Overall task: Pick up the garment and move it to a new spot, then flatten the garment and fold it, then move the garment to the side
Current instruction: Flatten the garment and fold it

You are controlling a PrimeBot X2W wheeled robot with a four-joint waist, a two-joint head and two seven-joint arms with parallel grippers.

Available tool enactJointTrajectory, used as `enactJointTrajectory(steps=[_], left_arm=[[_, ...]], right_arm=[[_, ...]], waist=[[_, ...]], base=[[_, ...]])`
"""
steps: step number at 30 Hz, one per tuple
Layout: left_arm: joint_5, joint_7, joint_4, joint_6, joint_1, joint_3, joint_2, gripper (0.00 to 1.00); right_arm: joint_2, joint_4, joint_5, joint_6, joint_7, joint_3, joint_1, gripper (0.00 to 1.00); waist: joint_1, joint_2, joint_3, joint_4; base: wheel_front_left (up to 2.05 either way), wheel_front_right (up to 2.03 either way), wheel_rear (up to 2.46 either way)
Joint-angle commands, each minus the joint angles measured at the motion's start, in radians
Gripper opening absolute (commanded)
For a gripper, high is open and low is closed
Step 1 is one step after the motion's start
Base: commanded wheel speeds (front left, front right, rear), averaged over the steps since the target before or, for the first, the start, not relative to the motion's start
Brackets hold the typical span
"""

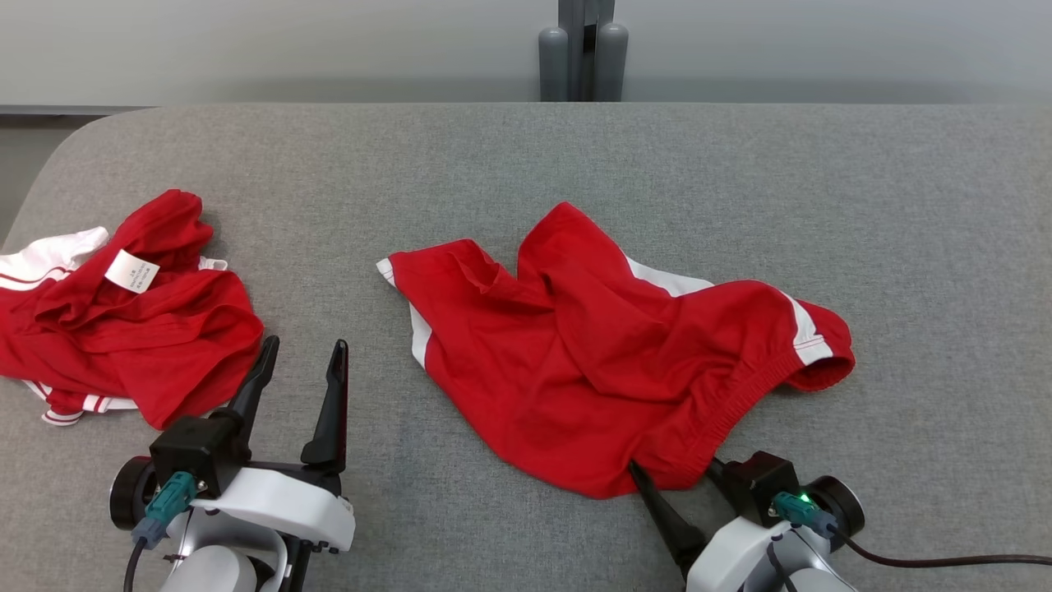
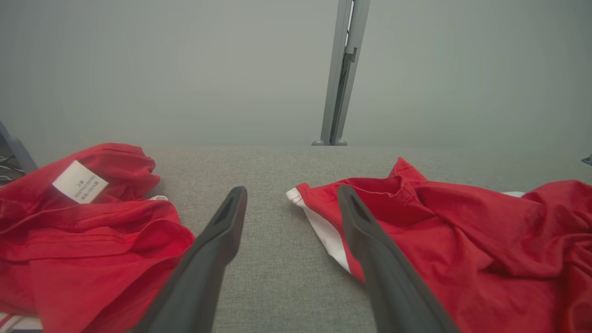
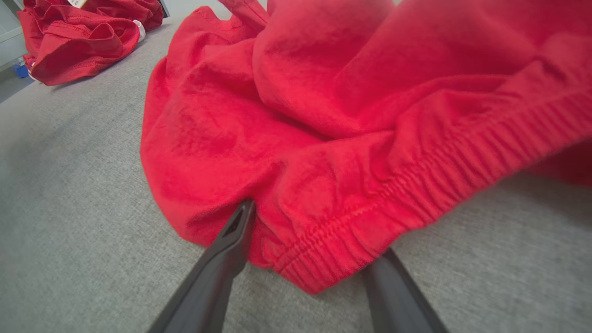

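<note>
Shorts lengthwise left-right, waistband along near edge

Crumpled red-white garment, label up, far left on grey table; grey post behind.

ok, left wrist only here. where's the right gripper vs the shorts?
Observer: The right gripper is at the near edge of the shorts, at the elastic waistband.
Operator: closed on it?
Observer: No. The jaws are spread with the waistband edge between them. One finger touches the fabric; the other's tip is hidden under the fold.
Operator: my view cuts the shorts off at the right. where do they end?
Observer: In a white-striped hem, with bare table beyond it.
</note>
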Motion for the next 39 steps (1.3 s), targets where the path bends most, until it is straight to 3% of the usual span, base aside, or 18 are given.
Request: enactJointTrajectory(steps=[1, 9, 17, 21, 27, 32, 39], left_arm=[[-0.001, -0.005, 0.005, -0.005, -0.014, 0.001, -0.002, 1.0], [-0.006, -0.024, 0.027, -0.01, -0.022, 0.01, -0.004, 1.0], [-0.01, -0.034, 0.015, 0.004, -0.019, 0.035, 0.007, 1.0], [-0.012, -0.039, 0.012, 0.007, -0.02, 0.04, 0.004, 1.0], [-0.008, -0.044, 0.014, 0.002, -0.034, 0.043, -0.002, 1.0], [-0.001, -0.05, 0.025, -0.011, -0.055, 0.03, -0.015, 1.0], [0.011, -0.054, 0.052, -0.039, -0.106, 0.0, -0.05, 1.0]], right_arm=[[-0.007, -0.001, 0.006, 0.0, -0.009, 0.001, -0.007, 0.0], [-0.061, -0.124, 0.047, 0.0, -0.016, 0.093, -0.022, 0.0], [-0.184, -0.489, 0.179, 0.0, 0.175, 0.137, 0.018, 0.0], [-0.234, -0.676, 0.257, 0.0, 0.3, 0.089, 0.056, 0.0], [-0.229, -0.863, 0.449, 0.0, 0.506, -0.041, 0.088, 0.0], [-0.2, -0.86, 0.577, 0.0, 0.624, -0.174, 0.016, 0.0], [-0.218, -0.647, 0.618, 0.0, 0.68, -0.28, -0.164, 0.0]], waist=[[0.0, 0.0, 0.0, -0.001], [0.0, 0.0, -0.001, -0.039], [0.0, 0.0, 0.026, -0.093], [0.0, 0.0, 0.031, -0.099], [0.0, 0.0, 0.041, -0.087], [0.0, 0.0, 0.054, -0.059], [0.0, 0.0, 0.095, 0.001]], base=[[0.0, 0.0, 0.0], [0.0, 0.0, 0.0], [0.0, 0.0, 0.0], [0.0, 0.0, 0.0], [0.0, 0.0, 0.0], [0.0, 0.0, 0.0], [0.0, 0.0, 0.0]])
